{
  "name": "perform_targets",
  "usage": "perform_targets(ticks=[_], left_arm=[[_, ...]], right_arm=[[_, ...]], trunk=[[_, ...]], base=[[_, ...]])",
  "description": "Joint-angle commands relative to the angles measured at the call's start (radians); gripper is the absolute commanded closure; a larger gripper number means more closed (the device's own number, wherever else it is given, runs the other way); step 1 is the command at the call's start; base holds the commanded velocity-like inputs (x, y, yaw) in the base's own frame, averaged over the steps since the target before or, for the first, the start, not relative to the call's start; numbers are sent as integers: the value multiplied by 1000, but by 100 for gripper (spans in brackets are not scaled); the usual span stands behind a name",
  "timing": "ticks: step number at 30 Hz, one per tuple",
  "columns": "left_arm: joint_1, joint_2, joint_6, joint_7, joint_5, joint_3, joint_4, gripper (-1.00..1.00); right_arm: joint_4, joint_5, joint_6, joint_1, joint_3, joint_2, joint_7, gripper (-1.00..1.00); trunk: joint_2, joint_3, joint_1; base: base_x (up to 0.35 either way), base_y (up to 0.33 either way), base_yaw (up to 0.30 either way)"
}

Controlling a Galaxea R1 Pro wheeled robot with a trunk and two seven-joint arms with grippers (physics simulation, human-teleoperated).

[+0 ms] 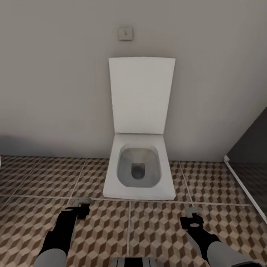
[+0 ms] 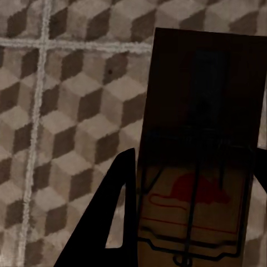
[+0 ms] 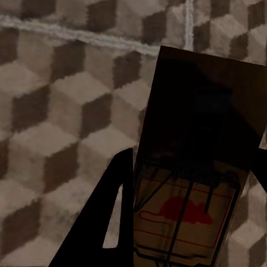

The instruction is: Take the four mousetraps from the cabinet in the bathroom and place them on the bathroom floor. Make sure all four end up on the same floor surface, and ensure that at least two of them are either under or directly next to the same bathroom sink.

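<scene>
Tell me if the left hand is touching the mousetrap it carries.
Touching. In the left wrist view, the dark finger presses against the edge of the mousetrap, which hangs above the bathroom floor.

The right pincer (image 3: 192, 222) grips a mousetrap (image 3: 194, 183) above the bathroom floor (image 3: 61, 111).

What I can't make out from here

In my left wrist view the mousetrap (image 2: 203, 150) runs off the frame's edge at the gripper end, and its far half is too dark to read; only one finger (image 2: 114, 222) shows clearly, so I can't judge the grip on the other side. The right-hand mousetrap (image 3: 194, 161) is likewise cropped and shadowed. In the head view both arms are cut by the frame, and the wall plate (image 1: 125, 33) beyond them is too small to identify.
</scene>
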Motion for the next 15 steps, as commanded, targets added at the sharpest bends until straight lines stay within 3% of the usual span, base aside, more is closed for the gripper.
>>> perform_targets(ticks=[1, 8, 15], left_arm=[[-1, -1, 1, -7, -13, 4, -1, 100], [-1, -2, 0, -7, -13, 4, -1, 100], [-1, -4, -13, -7, -13, 4, 3, 100]], right_arm=[[0, -5, -1, 0, 6, 0, 0, 100], [0, -5, -1, 0, 6, 0, 0, 100], [0, -4, -1, 0, 6, 0, 0, 100]], trunk=[[0, -1, 0], [0, -1, 0], [0, -1, 0]], base=[[205, 272, 0], [119, 137, 0], [110, -42, 0]])
